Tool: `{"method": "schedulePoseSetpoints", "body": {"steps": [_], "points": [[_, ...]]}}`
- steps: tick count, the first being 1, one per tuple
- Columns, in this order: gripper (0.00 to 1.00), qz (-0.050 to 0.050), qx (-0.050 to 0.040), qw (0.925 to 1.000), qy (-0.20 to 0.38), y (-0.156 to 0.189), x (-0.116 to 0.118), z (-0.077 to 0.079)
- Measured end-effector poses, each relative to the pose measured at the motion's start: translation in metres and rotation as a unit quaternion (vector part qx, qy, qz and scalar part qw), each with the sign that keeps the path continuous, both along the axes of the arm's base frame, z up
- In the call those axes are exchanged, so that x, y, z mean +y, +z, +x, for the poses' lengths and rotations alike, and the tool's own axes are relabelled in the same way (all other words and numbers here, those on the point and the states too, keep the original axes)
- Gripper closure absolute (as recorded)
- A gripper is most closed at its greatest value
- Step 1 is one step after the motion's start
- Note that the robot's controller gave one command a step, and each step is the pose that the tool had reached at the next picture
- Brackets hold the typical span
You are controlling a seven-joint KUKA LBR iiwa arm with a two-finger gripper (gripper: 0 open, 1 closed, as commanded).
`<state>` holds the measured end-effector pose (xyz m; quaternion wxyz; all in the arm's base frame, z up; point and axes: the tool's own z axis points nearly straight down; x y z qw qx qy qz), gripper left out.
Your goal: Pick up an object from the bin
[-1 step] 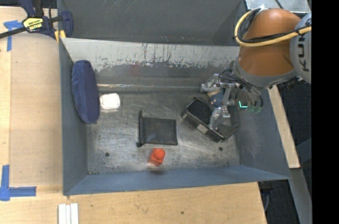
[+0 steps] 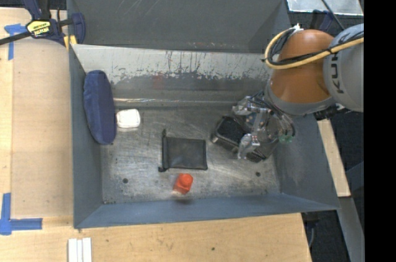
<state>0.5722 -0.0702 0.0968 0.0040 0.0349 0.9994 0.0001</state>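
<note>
My gripper (image 2: 250, 142) is low in the right part of the bin, under the orange dome on the wrist. Directly at its fingers lies a small black boxy thing (image 2: 228, 130), tilted and touching the gripper's left side. I cannot make out whether that black thing sits between the fingers or just beside them. A flat black square pouch (image 2: 184, 153) lies on the bin floor to the left of the gripper, apart from it. A small red-orange cap-like thing (image 2: 182, 183) rests near the front wall, below the pouch.
A dark blue oblong cloth-like thing (image 2: 99, 106) leans against the left wall. A small white block (image 2: 128, 119) lies beside it. The arm and its dome cover the bin's right side; bare floor shows between the pouch and the white block.
</note>
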Motion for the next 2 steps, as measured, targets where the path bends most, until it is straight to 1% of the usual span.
{"method": "schedulePoseSetpoints", "body": {"steps": [1,2], "points": [[1.00,0.000,0.0011,1.0000,0.000,-0.002,0.000,0.000],[1.00,0.000,0.0023,0.9999,-0.016,0.127,-0.004,-0.007]]}}
